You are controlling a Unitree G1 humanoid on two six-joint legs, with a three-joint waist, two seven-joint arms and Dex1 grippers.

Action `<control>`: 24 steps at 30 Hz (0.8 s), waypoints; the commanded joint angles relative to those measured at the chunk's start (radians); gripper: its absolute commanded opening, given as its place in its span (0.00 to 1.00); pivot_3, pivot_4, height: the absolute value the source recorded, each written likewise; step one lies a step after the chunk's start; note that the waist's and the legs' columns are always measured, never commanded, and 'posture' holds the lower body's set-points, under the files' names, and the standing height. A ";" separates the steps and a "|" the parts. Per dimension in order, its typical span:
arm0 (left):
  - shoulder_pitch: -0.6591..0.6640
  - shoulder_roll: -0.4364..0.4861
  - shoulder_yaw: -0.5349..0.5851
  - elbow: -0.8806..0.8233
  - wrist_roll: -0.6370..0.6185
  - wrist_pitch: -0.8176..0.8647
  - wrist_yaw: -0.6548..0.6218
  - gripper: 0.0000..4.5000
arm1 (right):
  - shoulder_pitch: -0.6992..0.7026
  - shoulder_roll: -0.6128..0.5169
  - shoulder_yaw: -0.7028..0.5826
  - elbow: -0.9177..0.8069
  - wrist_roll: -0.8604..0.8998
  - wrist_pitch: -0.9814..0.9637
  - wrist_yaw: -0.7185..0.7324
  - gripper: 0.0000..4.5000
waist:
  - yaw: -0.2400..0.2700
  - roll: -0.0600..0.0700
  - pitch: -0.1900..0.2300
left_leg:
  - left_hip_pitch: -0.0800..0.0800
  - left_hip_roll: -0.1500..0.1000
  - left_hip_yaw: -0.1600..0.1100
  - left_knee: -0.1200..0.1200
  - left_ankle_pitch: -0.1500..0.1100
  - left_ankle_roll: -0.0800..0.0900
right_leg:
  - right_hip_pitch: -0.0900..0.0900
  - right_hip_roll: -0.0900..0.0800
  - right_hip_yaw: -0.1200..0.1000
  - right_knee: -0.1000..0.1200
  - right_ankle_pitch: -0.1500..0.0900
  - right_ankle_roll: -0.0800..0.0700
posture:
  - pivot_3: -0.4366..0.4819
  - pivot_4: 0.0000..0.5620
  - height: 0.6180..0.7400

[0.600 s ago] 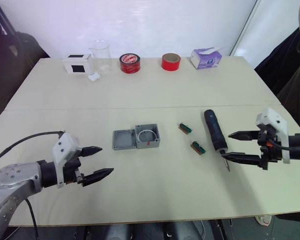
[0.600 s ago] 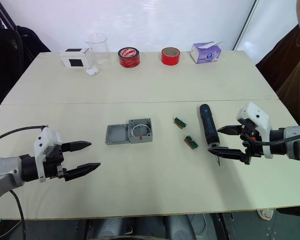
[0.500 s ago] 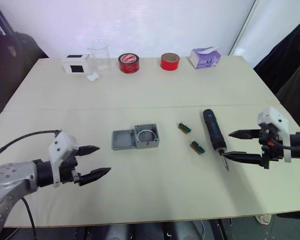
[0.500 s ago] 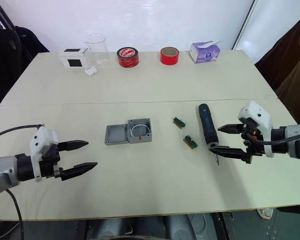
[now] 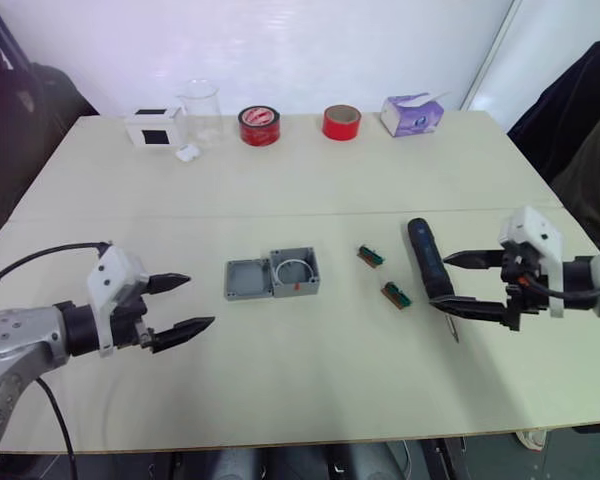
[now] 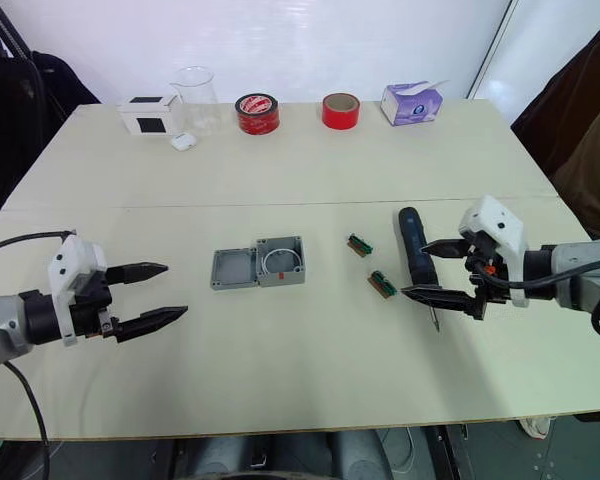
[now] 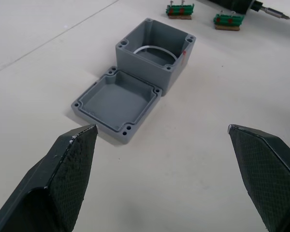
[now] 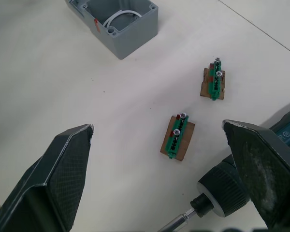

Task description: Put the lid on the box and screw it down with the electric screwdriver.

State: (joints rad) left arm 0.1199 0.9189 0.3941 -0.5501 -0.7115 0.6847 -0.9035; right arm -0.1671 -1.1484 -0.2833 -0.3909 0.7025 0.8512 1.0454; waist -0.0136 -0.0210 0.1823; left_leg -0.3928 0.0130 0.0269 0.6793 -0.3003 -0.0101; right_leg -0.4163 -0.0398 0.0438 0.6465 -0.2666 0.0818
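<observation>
Nearest to us, at about eight o'clock on the pale table (image 5: 310,180), our left gripper (image 5: 181,305) hovers well above the surface with its two black fingers spread wide and nothing between them. At about four o'clock, our right gripper (image 5: 469,283) is likewise spread wide and empty, its fingers reaching toward the tip end of the electric screwdriver (image 5: 430,272) without closing on it.

The screwdriver lies flat at three o'clock, its thin metal bit pointing toward us. Just beside it, toward the centre, lie two small green parts on brown bases (image 5: 395,295), one closer to us and one farther off.

At the table's centre sits the box (image 5: 295,272), open side up, with a white loop inside and a red mark on its near wall. The lid (image 5: 248,279) lies touching the box's left side, inner face up, not yet on the box.

Along the far edge, from eleven to one o'clock, we see a white box with a black face (image 5: 153,129), a clear beaker (image 5: 200,110), two red tape rolls (image 5: 260,126), and a purple tissue pack (image 5: 412,115).
</observation>
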 commanded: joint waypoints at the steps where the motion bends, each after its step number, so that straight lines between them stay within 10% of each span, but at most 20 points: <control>1: -0.003 0.014 0.008 -0.009 -0.012 0.012 -0.008 0.98 | -0.004 0.003 -0.027 -0.031 0.017 0.002 -0.002 1.00 | 0.000 0.000 0.000 | 0.000 0.000 0.000 0.000 0.000 0.000 | 0.000 0.000 0.000 0.000 0.000 0.000 | 0.48 0.27 1.00; 8: -0.107 0.011 -0.090 0.020 0.006 0.006 -0.021 0.98 | -0.003 0.010 -0.026 -0.049 0.026 0.012 -0.019 1.00 | 0.005 0.000 0.000 | 0.000 0.000 0.000 0.000 0.000 0.000 | 0.000 0.000 0.000 0.000 0.000 0.000 | 0.48 0.27 1.00; 24: -0.796 -0.236 -0.772 0.535 0.411 -0.273 -0.319 0.98 | 0.000 0.085 -0.025 -0.163 0.063 0.036 -0.122 1.00 | -0.001 0.000 0.000 | 0.000 0.001 0.000 0.002 -0.001 0.001 | 0.000 0.011 0.001 0.001 0.002 0.005 | 0.48 0.27 1.00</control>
State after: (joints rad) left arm -0.6549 0.6905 -0.3482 -0.0549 -0.3554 0.4805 -1.1864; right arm -0.1689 -1.0708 -0.2743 -0.5151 0.7467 0.8810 0.9389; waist -0.0141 -0.0212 0.1824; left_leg -0.3930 0.0146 0.0265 0.6810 -0.3010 -0.0084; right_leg -0.4162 -0.0281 0.0449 0.6475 -0.2642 0.0864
